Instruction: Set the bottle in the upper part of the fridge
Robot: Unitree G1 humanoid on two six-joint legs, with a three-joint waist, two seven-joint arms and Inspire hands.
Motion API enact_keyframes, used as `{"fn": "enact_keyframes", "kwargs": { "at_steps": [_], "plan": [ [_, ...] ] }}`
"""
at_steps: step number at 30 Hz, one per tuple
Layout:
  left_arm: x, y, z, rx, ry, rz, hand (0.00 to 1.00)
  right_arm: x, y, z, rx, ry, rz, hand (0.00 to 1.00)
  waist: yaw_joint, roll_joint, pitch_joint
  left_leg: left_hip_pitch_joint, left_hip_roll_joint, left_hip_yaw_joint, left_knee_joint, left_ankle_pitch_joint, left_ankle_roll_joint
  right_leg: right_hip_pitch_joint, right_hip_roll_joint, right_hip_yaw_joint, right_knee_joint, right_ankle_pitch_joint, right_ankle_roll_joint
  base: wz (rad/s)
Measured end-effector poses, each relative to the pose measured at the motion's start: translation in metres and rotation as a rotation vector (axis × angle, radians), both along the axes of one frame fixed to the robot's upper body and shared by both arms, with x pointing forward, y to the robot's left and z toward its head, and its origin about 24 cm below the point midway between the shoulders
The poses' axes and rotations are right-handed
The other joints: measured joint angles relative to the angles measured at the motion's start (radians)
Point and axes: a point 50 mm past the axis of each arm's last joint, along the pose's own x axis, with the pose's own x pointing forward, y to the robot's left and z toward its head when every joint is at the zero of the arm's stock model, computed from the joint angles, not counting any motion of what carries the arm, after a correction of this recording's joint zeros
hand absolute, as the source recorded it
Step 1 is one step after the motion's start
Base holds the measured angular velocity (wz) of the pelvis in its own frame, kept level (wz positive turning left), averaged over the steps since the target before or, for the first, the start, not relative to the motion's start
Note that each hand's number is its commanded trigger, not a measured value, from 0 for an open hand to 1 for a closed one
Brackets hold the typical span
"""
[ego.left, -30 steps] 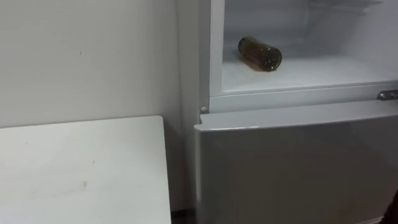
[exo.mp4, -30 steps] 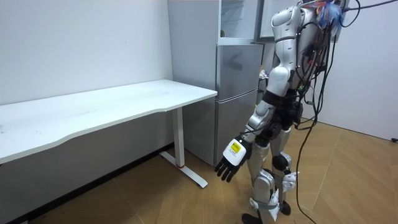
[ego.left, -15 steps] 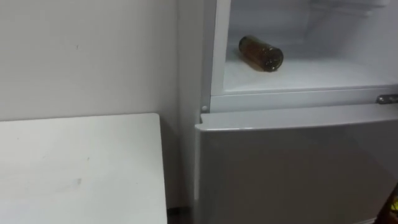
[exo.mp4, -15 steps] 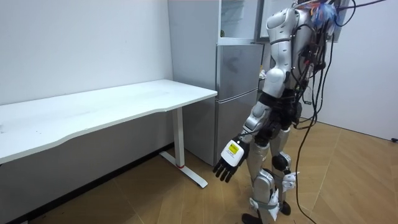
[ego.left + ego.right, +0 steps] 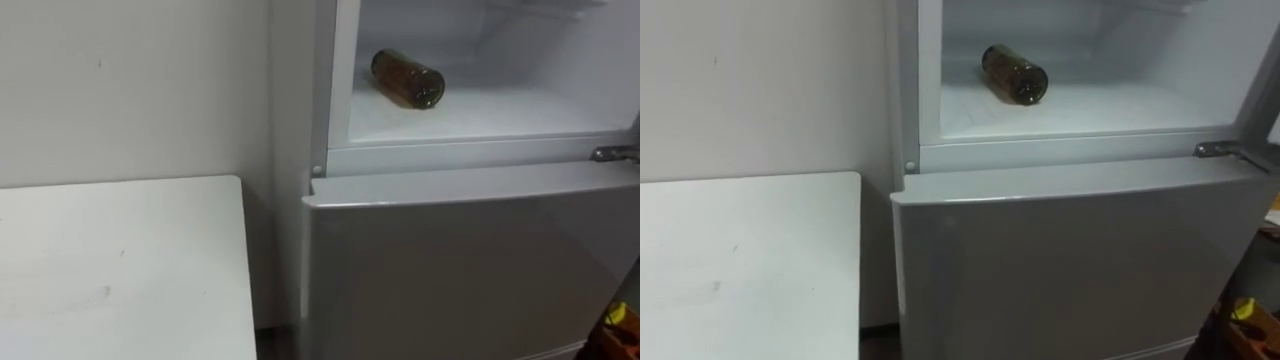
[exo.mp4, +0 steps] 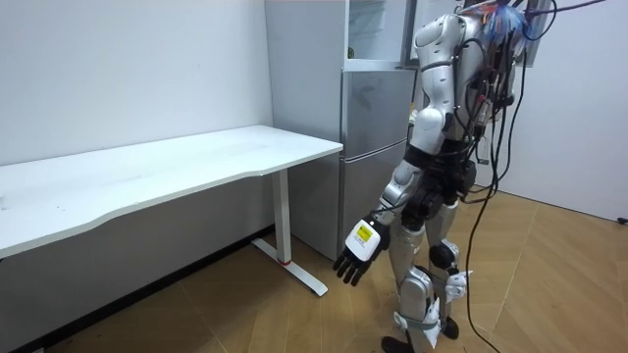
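Inside the upper fridge (image 5: 500, 112) lies the bottle (image 5: 407, 78); left hand (image 6: 357, 253) hangs slack-fingered.

Bright, even room light; fridge interior (image 5: 500, 112) brighter, perhaps self-lit.

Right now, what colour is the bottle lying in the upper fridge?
Amber-brown. The bottle shows best in the left eye view.

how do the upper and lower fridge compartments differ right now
The upper compartment stands open with its white inside showing; the lower compartment has its door shut. The upper one holds the bottle, lying on its side; what the lower one holds is hidden. Both are parts of one pale fridge beside the table.
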Motion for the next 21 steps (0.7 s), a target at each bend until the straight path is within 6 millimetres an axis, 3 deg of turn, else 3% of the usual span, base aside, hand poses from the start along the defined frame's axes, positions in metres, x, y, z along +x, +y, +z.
{"fn": "enact_keyframes", "kwargs": {
  "at_steps": [17, 21],
  "plan": [
    [-0.001, 0.0, 0.0, -0.013, 0.008, 0.003, 0.0, 0.018, -0.016, 0.044, -0.036, -0.037, -0.126, 0.0, -0.025, -0.018, -0.0012, 0.0, -0.002, 0.001, -0.009, 0.0, 0.0, -0.001, 0.001, -0.003, -0.002, -0.001, 0.001, 0.0],
    [-0.001, 0.002, 0.0, -0.022, 0.005, 0.019, 0.0, 0.017, -0.026, 0.065, -0.121, -0.027, -0.134, 0.0, -0.027, -0.029, -0.0045, 0.0, -0.002, 0.002, -0.009, 0.0, 0.0, -0.002, 0.0, -0.001, 0.001, -0.001, 0.001, -0.02]
  ]
}}
